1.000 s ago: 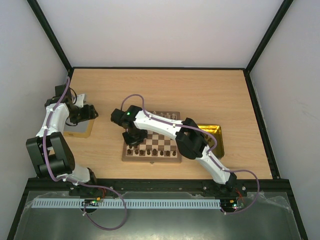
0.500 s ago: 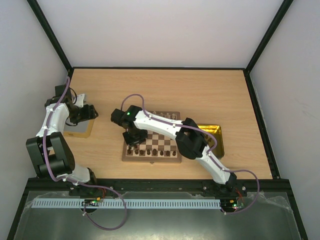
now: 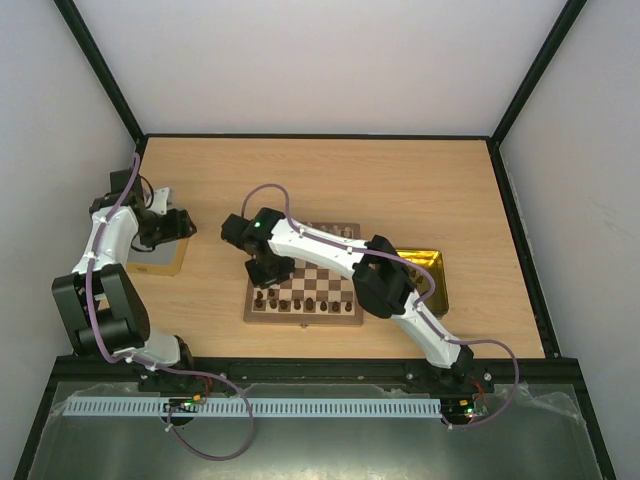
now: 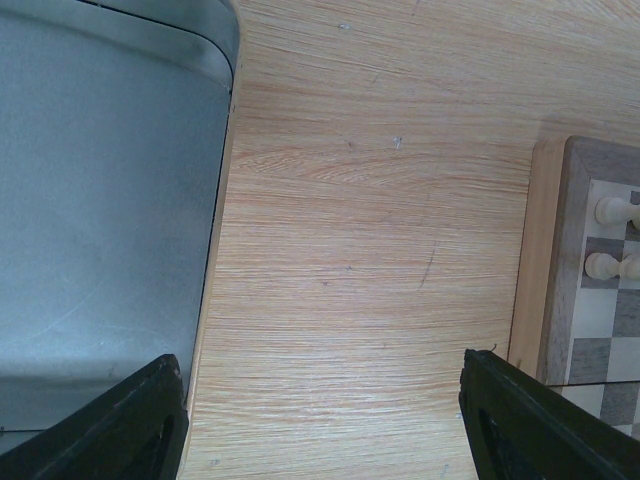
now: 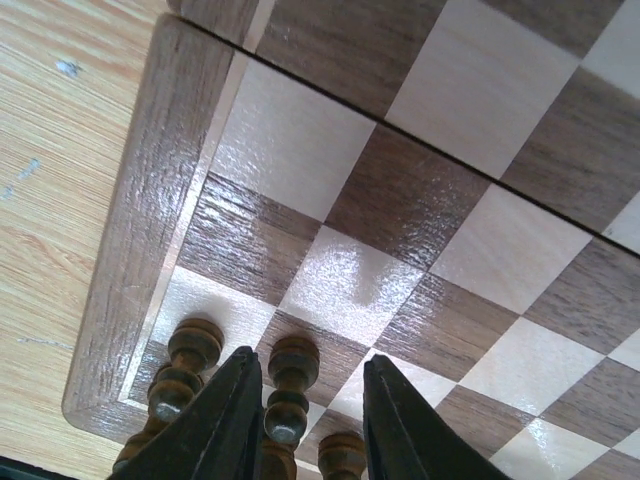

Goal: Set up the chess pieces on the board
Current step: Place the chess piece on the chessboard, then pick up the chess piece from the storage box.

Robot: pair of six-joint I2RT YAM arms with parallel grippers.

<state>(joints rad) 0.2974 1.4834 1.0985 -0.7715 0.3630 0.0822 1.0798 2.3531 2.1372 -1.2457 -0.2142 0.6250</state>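
Note:
The board [image 3: 318, 285] lies mid-table with dark chess pieces [image 3: 300, 303] along its near rows. My right gripper [image 3: 264, 272] hangs over the board's near left corner. In the right wrist view its jaws [image 5: 310, 362] are open, with a dark pawn [image 5: 292, 372] standing between them close to the left finger [image 5: 222, 420] and a gap on the other side. More dark pieces [image 5: 186, 362] stand beside it. My left gripper [image 3: 172, 224] is far left, open and empty [image 4: 325, 400] over bare table. Two cream pieces [image 4: 608, 237] show on the board's edge [image 4: 556, 250].
A grey tray [image 3: 156, 260] lies under the left arm and also shows in the left wrist view [image 4: 100, 200]. A shiny gold tray [image 3: 432, 262] sits right of the board, partly under the right arm. Black frame rails edge the table.
My right gripper has shifted slightly toward the far side over the board's left corner. The left arm has not moved.

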